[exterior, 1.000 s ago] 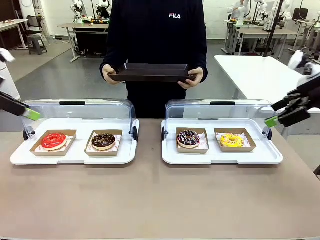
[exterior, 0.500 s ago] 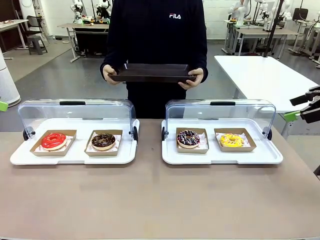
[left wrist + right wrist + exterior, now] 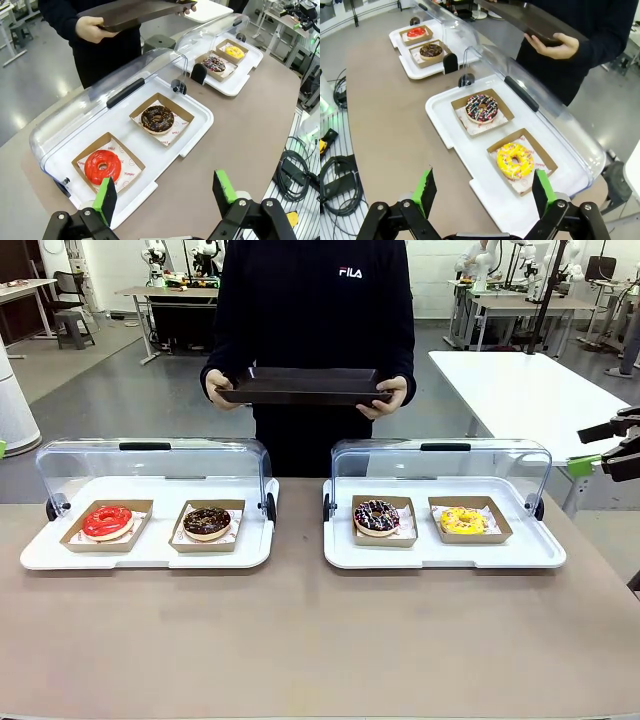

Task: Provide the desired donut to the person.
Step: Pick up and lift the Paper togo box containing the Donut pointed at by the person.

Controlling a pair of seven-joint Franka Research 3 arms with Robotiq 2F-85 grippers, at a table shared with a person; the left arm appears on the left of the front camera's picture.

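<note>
**Four donuts, and the wanted one not plain**

Four sit in cardboard trays (image 3: 500,530), all on the robot's side of the person's (image 3: 312,310) dark serving tray (image 3: 305,386): red donut (image 3: 107,521), chocolate donut (image 3: 207,521), sprinkled donut (image 3: 376,516) and yellow donut (image 3: 462,520). They look soft, light and sticky-iced, so I'd pinch the stiff cardboard rim. The left gripper (image 3: 164,192) and right gripper (image 3: 482,190) gape empty.

The person (image 3: 312,310) holds a dark tray (image 3: 300,386) in both hands. In front I see the red donut (image 3: 107,520), chocolate donut (image 3: 207,521), sprinkled donut (image 3: 377,516) and yellow donut (image 3: 462,520) (each in a carton (image 3: 141,508)); my right gripper (image 3: 583,451) hangs far right.
</note>
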